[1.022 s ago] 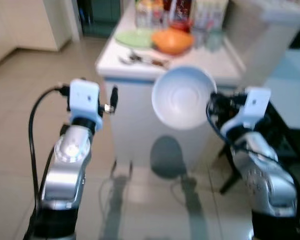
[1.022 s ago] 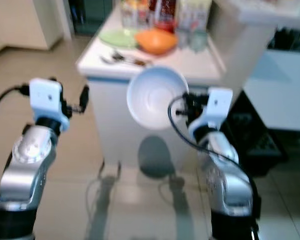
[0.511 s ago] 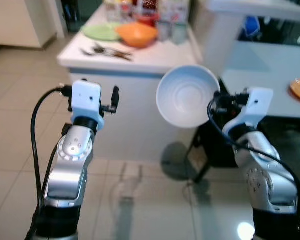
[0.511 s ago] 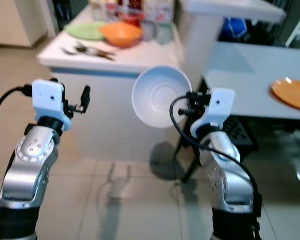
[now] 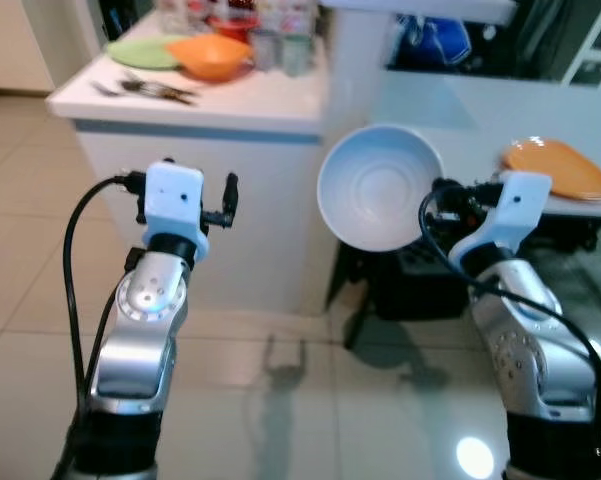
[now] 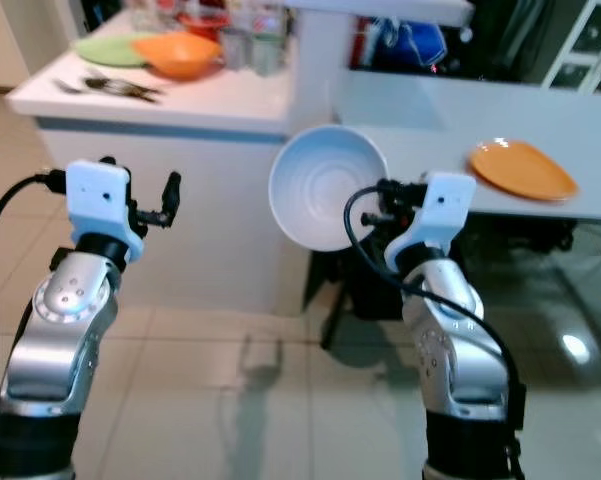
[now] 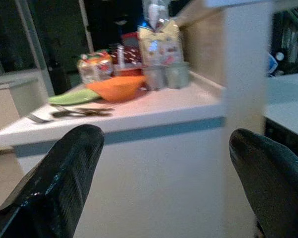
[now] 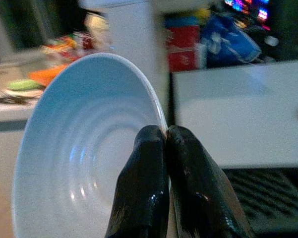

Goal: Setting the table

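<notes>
**Left eye view: bowl in transit, one plate already down**

The grey dining tabletop (image 5: 450,100) at two o'clock carries an orange plate (image 5: 558,168); judging by that, setting has begun and most remains. The white counter tabletop (image 5: 195,100) at eleven o'clock holds an orange bowl (image 5: 210,55), green plate (image 5: 143,50) and cutlery (image 5: 145,90). The white bowl (image 5: 380,200) hangs on edge, right gripper (image 8: 166,136) jaws pinching its rim. Left gripper (image 7: 163,163) jaws spread, empty. The counter's corner sits near the path; bare floor lies below.
</notes>
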### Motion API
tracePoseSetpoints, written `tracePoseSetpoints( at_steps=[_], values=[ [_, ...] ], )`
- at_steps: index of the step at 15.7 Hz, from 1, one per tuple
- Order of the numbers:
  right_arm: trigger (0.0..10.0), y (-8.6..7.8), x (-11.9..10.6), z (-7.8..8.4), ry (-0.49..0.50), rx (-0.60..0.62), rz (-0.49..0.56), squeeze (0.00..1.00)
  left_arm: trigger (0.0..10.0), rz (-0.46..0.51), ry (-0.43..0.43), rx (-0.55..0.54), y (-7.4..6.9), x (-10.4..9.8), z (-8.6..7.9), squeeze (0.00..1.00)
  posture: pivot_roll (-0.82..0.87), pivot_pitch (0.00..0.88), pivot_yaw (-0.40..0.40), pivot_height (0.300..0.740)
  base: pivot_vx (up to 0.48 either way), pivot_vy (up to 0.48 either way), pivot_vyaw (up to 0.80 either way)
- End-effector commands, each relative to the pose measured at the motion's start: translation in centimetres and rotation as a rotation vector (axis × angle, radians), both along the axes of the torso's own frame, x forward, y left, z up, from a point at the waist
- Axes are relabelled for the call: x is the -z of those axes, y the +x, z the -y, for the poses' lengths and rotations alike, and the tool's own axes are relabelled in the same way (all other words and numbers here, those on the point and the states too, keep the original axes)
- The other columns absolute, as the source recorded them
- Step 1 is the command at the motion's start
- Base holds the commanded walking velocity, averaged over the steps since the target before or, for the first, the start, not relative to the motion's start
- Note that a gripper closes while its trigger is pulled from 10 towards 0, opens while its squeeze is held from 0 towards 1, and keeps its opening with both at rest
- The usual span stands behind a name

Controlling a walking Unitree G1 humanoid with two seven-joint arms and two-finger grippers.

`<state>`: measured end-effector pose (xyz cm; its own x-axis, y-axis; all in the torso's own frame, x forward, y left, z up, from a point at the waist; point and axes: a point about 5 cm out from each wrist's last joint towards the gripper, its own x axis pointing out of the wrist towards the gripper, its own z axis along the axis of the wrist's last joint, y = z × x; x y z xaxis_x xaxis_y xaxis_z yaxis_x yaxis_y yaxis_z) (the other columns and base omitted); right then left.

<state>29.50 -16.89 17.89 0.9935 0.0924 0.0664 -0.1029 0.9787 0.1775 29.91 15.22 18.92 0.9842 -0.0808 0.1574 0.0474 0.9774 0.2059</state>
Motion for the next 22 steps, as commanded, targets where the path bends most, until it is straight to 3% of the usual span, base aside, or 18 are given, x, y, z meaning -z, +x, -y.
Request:
tracePoseSetpoints(
  at_steps=[1,22],
  values=[
    [10.0,-0.09,-0.86,0.39,0.004,0.019,0.046,0.0,10.0,0.018,0.01,0.014,-0.04,-0.37,0.24,0.0,-0.03,0.0,-0.03,0.74,0.0,-0.45,0.0],
    [10.0,-0.89,-0.3,1.22,0.036,0.063,0.031,0.0,10.0,0.015,0.015,0.033,-0.02,-0.33,0.74,0.0,-0.02,0.0,-0.03,0.74,0.0,-0.449,0.0]
  ],
)
